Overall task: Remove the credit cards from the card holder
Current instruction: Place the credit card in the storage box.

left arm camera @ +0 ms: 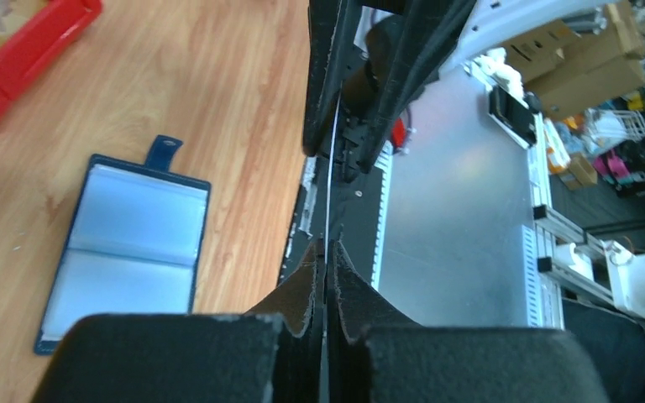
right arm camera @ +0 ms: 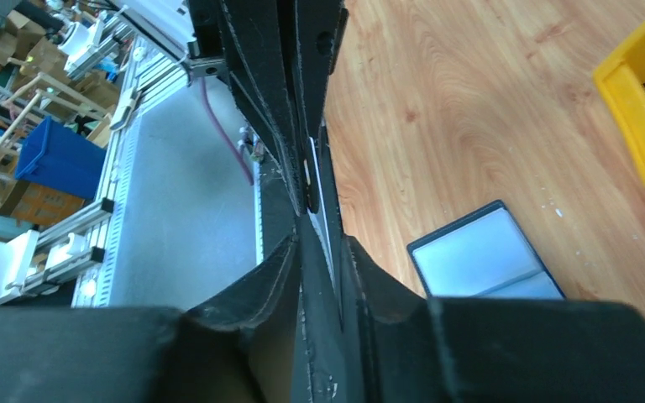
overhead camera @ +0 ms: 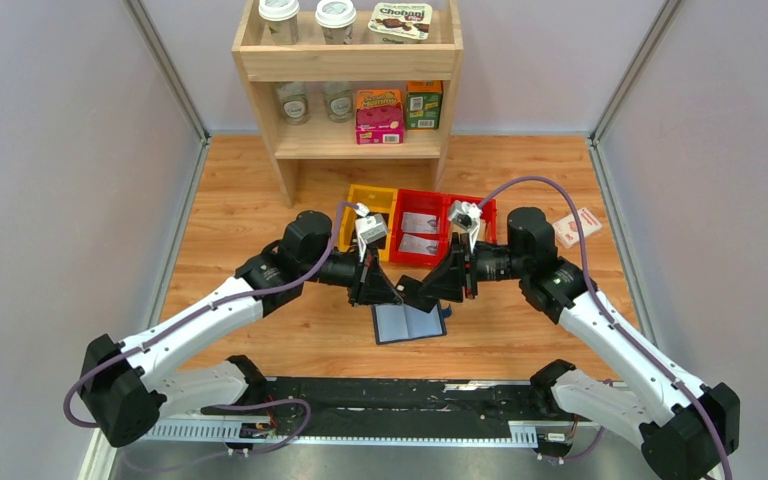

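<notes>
Wooden tabletop (overhead camera: pixel 250 200) carries the open card holder (left arm camera: pixel 126 252). Left end effector (left arm camera: pixel 326 260) is clamped on a credit card (left arm camera: pixel 330 180) raised near it; right end effector (right arm camera: pixel 323 252) stands narrowly parted around that card. Confirm the left grip, then retract the right straight along the card plane.

Bright even light, foreground seemingly soft

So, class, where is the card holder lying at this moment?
In the top view the card holder lies open and flat on the wooden table, about midway left to right, between the red bin and the near edge.
</notes>
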Robot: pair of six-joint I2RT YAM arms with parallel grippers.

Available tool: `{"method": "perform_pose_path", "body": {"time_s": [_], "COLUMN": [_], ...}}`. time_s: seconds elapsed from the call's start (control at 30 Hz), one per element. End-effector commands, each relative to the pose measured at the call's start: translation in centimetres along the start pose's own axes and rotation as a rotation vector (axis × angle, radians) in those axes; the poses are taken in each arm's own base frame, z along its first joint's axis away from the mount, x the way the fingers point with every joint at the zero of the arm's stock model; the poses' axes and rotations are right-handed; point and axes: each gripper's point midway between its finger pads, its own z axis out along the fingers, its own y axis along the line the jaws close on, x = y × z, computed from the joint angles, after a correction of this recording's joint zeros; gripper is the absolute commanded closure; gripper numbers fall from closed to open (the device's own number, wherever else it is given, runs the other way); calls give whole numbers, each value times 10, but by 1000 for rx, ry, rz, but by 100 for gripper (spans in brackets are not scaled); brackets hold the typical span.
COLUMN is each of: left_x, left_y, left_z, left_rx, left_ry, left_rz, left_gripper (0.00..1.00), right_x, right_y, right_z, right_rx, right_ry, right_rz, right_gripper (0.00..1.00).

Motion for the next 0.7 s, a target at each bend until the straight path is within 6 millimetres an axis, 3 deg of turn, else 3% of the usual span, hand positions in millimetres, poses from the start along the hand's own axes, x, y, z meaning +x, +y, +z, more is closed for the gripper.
{"method": "perform_pose_path", "body": {"time_s": [0.0,0.2,0.37,0.4,0.5,0.63,0.67], "left_x": [-13,-13,-18,-11,-18,-22,-15], "left_y": [23,88,145,156,184,220,233], "left_z": [-9,-43,-86,-87,-94,-86,-82], "left_rx": [-165,-495,-782,-804,-863,-917,-929], "left_ry": [-71,-104,-115,-84,-62,-4,28], "left_rz": [31,-128,-233,-270,-310,-328,-355], "left_gripper": [100,100,100,100,100,100,100], "right_x": [-5,-4,0,1,1,-2,-4], "right_y": [-18,-52,-75,-78,-87,-85,-82], "right_z": [-6,-27,-56,-63,-86,-110,-114], "right_rx": [118,387,624,666,815,923,930], "right_ry": [-17,-52,-80,-89,-135,-216,-238], "right_rz": [8,26,31,33,45,25,14], "right_gripper": [60,28,0,0,0,0,0]}}
